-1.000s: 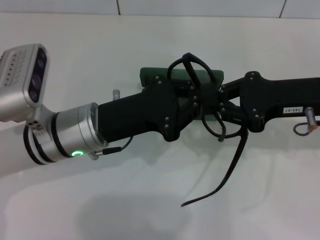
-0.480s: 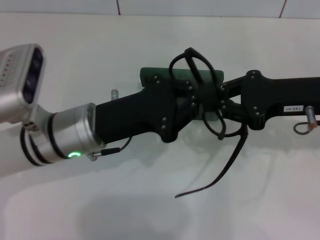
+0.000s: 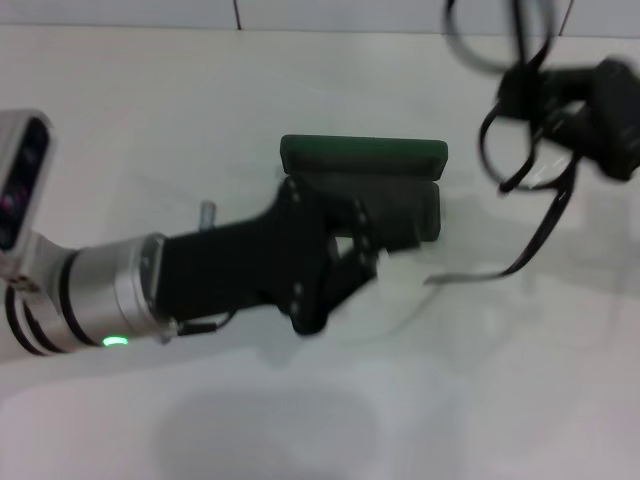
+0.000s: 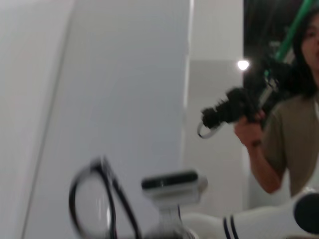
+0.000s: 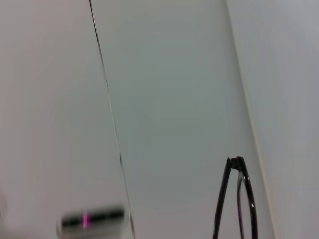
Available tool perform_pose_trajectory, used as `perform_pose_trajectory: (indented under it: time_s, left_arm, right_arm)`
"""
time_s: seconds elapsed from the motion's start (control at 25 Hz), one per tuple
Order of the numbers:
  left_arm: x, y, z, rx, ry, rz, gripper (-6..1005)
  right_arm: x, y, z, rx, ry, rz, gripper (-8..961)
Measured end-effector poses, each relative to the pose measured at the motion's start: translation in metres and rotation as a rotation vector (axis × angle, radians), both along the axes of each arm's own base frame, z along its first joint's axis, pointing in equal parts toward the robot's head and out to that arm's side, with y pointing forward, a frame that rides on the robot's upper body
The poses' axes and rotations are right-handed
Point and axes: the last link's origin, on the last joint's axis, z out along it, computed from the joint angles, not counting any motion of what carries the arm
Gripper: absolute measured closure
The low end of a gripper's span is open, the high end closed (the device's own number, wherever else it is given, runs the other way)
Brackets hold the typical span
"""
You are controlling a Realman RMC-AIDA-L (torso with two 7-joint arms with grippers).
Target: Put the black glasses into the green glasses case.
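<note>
Before the green glasses case [image 3: 362, 155], left hand [image 3: 365, 250].

black glasses [image 3: 525, 120] blurred, top cut off; right hand [image 3: 590, 95] smeared, fingers unreadable

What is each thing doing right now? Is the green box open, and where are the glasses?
green glasses case: open, lid raised, on the white table, nothing seen inside.
black glasses: lifted above the table, off to the case's right, one temple arm dangling down.
right gripper: shut on the glasses, raised.
left gripper: at the case's front edge, apparently steadying it; grip unclear.
</note>
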Motion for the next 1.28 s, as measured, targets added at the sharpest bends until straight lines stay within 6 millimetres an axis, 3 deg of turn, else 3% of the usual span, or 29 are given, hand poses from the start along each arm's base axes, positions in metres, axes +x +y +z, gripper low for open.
perform_pose_trajectory:
  time_s: [0.16,0.28,0.4,0.44,0.48,0.56,0.72,1.04,1.28]
  left_arm:
    - [0.003,-0.006,-0.011,-0.068,0.073,-0.081,977]
    - [0.009,-0.009,-0.016,-0.104,0.087,-0.134,977]
    - [0.017,-0.011,-0.019,-0.114,0.07,-0.177,977]
    - [0.02,-0.011,-0.019,-0.107,0.057,-0.181,977]
    - [0.021,-0.01,-0.019,-0.092,0.038,-0.175,977]
    - [0.022,-0.008,-0.015,-0.061,0.0,-0.145,976]
    - [0.017,-0.004,-0.009,-0.02,-0.051,-0.059,976]
    - [0.004,0.008,-0.01,-0.011,-0.055,0.114,976]
    - [0.005,0.014,-0.014,-0.027,-0.027,0.144,976]
  right_arm:
    - [-0.006,-0.003,0.019,0.057,0.117,0.035,786]
    - [-0.012,0.001,0.019,0.085,0.137,0.05,784]
    - [-0.021,0.011,-0.005,0.064,0.093,0.049,782]
    - [-0.021,0.011,-0.005,0.064,0.093,0.049,782]
    - [-0.026,0.018,-0.03,0.031,0.031,0.041,781]
    - [-0.029,0.022,-0.055,0.003,-0.049,0.041,780]
    - [-0.031,0.02,-0.081,-0.03,-0.159,0.056,777]
    - [-0.033,0.016,-0.093,-0.059,-0.205,0.075,772]
    - [-0.034,0.014,-0.095,-0.076,-0.215,0.088,768]
